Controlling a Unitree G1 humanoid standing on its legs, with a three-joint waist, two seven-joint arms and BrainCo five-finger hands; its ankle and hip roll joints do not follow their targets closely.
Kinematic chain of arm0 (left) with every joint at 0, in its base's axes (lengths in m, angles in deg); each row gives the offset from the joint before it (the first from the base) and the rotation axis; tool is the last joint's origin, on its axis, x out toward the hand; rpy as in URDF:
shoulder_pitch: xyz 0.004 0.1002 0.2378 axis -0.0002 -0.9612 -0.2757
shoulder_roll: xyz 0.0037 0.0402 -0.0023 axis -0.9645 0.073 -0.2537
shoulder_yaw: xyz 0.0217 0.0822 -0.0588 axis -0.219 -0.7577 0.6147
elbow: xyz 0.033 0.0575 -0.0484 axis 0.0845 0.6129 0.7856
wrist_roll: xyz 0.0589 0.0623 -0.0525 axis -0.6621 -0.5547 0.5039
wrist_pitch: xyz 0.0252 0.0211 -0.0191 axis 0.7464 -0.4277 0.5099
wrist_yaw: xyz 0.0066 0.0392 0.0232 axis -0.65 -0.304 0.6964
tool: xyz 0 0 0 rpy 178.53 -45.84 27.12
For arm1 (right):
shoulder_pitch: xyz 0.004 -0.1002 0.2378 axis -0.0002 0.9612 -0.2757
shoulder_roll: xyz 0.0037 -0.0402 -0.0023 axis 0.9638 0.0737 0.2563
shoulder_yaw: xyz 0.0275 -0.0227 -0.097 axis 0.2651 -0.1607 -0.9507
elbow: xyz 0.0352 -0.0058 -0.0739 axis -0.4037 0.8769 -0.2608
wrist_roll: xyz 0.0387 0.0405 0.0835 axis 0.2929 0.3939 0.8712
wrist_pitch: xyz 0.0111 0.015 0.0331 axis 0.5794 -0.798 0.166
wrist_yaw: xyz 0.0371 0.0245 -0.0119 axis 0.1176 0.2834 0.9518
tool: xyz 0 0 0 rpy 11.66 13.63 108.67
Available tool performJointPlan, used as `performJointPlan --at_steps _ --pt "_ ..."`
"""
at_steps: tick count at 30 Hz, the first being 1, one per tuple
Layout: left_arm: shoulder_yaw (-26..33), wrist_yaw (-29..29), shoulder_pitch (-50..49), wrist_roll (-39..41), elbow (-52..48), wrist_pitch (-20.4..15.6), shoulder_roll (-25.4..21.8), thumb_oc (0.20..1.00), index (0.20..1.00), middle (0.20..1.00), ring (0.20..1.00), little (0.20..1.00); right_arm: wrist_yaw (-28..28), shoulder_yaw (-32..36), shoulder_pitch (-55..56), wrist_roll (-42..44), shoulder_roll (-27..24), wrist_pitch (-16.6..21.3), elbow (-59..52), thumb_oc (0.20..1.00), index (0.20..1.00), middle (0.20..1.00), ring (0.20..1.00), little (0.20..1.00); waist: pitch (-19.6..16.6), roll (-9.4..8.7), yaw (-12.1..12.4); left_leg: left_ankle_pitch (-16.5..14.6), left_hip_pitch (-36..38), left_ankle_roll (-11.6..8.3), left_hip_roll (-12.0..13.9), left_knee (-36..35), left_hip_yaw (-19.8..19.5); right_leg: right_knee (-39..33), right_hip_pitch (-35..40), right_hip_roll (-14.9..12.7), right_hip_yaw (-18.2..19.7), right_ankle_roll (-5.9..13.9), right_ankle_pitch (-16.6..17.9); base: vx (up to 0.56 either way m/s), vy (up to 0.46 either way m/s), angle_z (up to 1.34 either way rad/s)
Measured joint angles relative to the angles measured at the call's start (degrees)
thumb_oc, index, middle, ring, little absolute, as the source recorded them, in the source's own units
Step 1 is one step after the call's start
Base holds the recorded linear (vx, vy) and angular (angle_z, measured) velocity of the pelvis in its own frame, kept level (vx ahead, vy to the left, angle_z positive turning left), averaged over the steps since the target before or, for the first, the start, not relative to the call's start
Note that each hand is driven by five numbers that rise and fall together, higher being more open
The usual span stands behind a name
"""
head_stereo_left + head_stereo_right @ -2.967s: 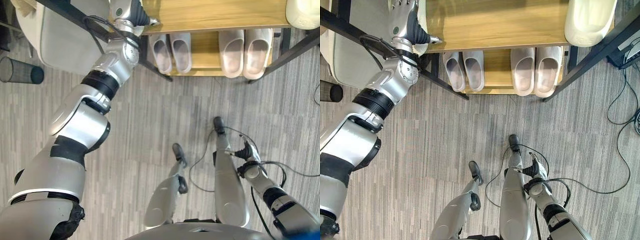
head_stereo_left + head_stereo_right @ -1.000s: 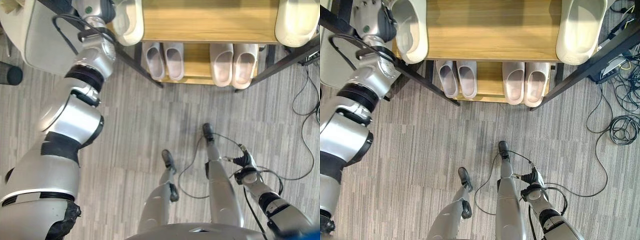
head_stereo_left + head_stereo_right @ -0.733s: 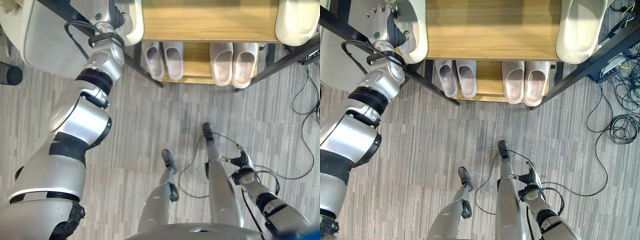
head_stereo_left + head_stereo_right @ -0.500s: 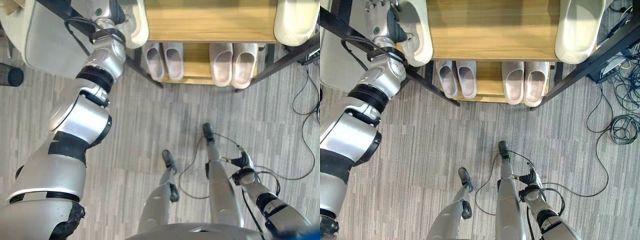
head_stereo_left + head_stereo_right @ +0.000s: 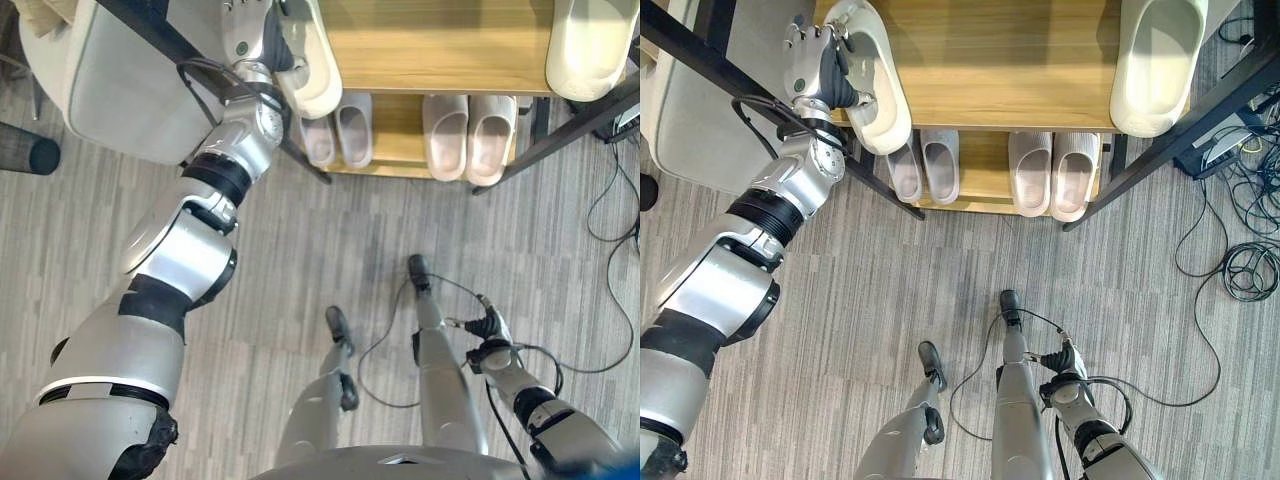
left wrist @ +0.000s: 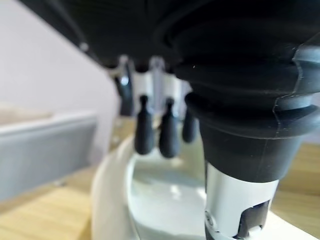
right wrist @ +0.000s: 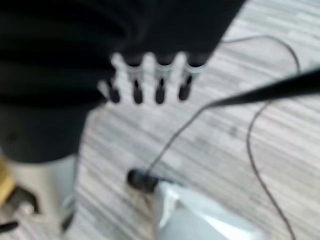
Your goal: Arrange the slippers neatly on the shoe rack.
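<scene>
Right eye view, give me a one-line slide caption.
Left hand grips a cream slipper at the shoe rack's top-shelf edge.

Wooden shoe rack (image 5: 1000, 70) with black metal legs is standing on grey striped floor (image 5: 890, 290). Top shelf is carrying a cream slipper (image 5: 876, 75) at the left end, tilted and overhanging the near edge, and another cream slipper (image 5: 1152, 60) at the right end. Lower shelf (image 5: 985, 160) is holding a small grey pair (image 5: 925, 165) on the left and a bigger beige pair (image 5: 1053, 172) right of it, toes pointing away.
</scene>
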Motion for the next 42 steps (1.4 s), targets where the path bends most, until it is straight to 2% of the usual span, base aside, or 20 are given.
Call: performJointPlan --at_steps 9,18,25,36,38,42 --pt "1.0 -1.4 -0.1 -0.2 -1.1 0.0 4.4 1.000 1.000 1.000 1.000 1.000 -0.1 0.8 -0.1 0.0 0.2 -0.1 0.6 1.000 1.000 1.000 1.000 1.000 -0.4 -0.55 0.0 0.0 0.1 0.04 -0.4 0.0 0.2 -0.1 0.0 0.0 0.3 0.05 0.0 0.01 -0.014 0.00" --pt "-0.7 -1.3 -3.5 -1.1 -4.3 -3.2 14.5 1.000 1.000 1.000 1.000 1.000 -0.1 0.8 0.2 0.0 0.2 -0.1 1.7 1.000 1.000 1.000 1.000 1.000 -2.4 -1.40 -0.5 -0.2 0.7 0.28 -0.4 0.0 0.2 -0.1 0.8 0.0 0.3 0.08 0.0 0.00 -0.004 0.00" --pt "-5.7 1.2 -3.4 -5.2 -6.3 -3.6 13.8 1.000 1.000 1.000 1.000 1.000 0.1 0.7 0.5 0.0 0.2 0.0 1.7 1.000 1.000 1.000 1.000 1.000 -2.5 -1.45 -1.4 -0.2 1.0 0.25 -0.4 0.0 0.2 -0.1 0.9 0.0 0.4 0.21 0.1 0.00 0.000 0.00" --pt "-4.6 1.2 -3.3 -4.2 -7.7 -3.5 13.4 1.000 1.000 1.000 1.000 1.000 1.4 0.1 2.3 0.0 0.2 0.0 1.5 1.000 1.000 1.000 1.000 1.000 -2.5 -1.46 -1.5 -0.2 1.2 0.22 0.3 0.0 0.2 -0.3 1.1 0.4 0.4 -0.08 0.4 0.00 0.000 0.00" --pt "-3.3 1.2 -3.4 -1.9 -7.8 -3.7 14.1 1.000 1.000 1.000 1.000 1.000 1.6 0.1 2.4 0.0 0.3 -0.1 1.6 1.000 1.000 1.000 1.000 1.000 -2.5 -1.46 -1.5 -0.2 1.9 0.13 0.4 0.0 0.2 -0.4 1.8 0.6 0.4 -0.02 0.3 0.01 -0.012 -0.02" --pt "-3.1 1.2 -3.5 -0.4 -11.9 -4.2 14.2 1.000 1.000 1.000 1.000 1.000 1.7 0.1 2.7 0.0 0.3 -0.1 1.6 1.000 1.000 1.000 1.000 1.000 -2.5 -1.46 -1.5 -0.4 3.2 0.00 0.6 0.0 0.2 -0.5 3.2 0.7 0.4 0.16 -0.1 0.00 0.000 0.00"
